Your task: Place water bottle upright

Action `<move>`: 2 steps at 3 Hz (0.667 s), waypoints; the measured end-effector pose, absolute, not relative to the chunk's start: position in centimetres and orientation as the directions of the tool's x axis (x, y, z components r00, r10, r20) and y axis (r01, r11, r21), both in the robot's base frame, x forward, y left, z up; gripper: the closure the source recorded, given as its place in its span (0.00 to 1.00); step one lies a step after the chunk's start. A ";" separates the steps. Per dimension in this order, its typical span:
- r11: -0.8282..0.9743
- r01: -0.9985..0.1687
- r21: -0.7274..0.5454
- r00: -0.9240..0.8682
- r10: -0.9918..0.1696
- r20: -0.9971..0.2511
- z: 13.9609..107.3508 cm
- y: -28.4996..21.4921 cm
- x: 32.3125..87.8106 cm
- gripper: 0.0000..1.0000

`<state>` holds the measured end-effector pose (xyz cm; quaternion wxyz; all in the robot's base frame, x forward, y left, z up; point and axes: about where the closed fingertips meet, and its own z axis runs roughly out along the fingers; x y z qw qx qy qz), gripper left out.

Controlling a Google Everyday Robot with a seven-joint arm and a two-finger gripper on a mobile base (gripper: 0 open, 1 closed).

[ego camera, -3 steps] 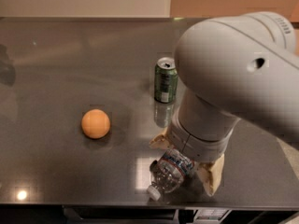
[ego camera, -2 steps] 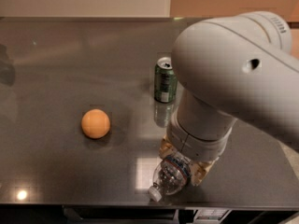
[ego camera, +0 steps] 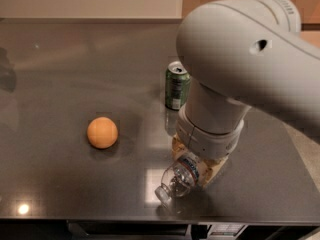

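Observation:
The water bottle (ego camera: 181, 177) is a clear ribbed plastic bottle lying on its side near the front edge of the dark table (ego camera: 60, 74). Its white cap (ego camera: 161, 194) points to the lower left, and its label band shows just under the wrist. My gripper (ego camera: 196, 165) comes down from the large white arm (ego camera: 240, 59) and is shut on the bottle's body, with a tan finger (ego camera: 178, 145) on each side. The bottle's base end is hidden under the wrist.
A green drink can (ego camera: 177, 86) stands upright just behind the gripper, close to the arm. An orange ball (ego camera: 102, 132) rests on the table to the left. The table's front edge (ego camera: 100, 218) runs just below the bottle's cap.
The gripper's fingers have closed in around the bottle; the right finger, which stood apart from it a second ago, now sits against it. The can and the ball have not moved.

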<state>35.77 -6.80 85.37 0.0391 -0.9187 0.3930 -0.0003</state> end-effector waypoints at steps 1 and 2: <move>-0.586 -0.804 -0.106 0.595 -0.792 -0.137 88.0 -6.5 36.8 1.00; -0.471 -0.869 -0.153 0.495 -0.819 -0.289 90.9 -6.3 37.4 1.00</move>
